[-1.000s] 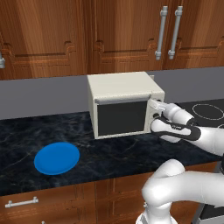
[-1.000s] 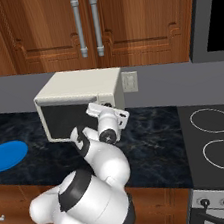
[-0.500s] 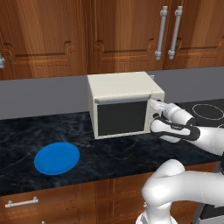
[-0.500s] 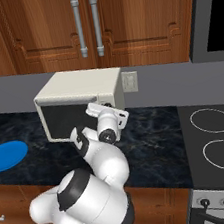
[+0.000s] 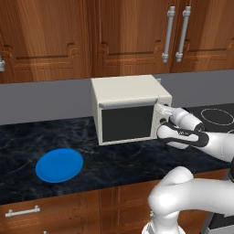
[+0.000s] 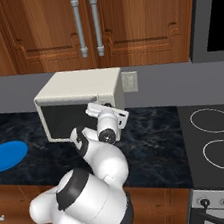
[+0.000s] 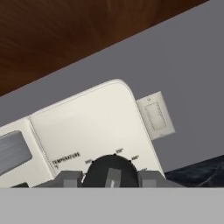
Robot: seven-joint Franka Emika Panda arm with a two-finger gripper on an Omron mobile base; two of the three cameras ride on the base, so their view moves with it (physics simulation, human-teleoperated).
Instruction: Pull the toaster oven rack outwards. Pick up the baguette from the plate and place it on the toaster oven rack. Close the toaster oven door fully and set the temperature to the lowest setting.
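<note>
The cream toaster oven point(image 5: 130, 98) stands on the dark counter, and its glass toaster oven door point(image 5: 127, 123) is closed. My gripper point(image 5: 163, 114) is at the top of the knob panel on the oven's right front. In the hand view, my gripper point(image 7: 111, 178) is shut on the dark temperature knob point(image 7: 111, 170), with one fingertip point(image 7: 65, 179) on each side of it. The blue plate point(image 5: 59, 164) lies bare on the counter to the left. The toaster oven rack is hidden behind the door. The baguette is out of view.
A stovetop with ring burners point(image 6: 214, 140) lies to the right of the oven. A wall outlet point(image 7: 155, 116) sits behind the oven's right corner. Wooden cabinets point(image 5: 137, 32) hang above. The plate point(image 6: 6, 155) is near the counter's left front.
</note>
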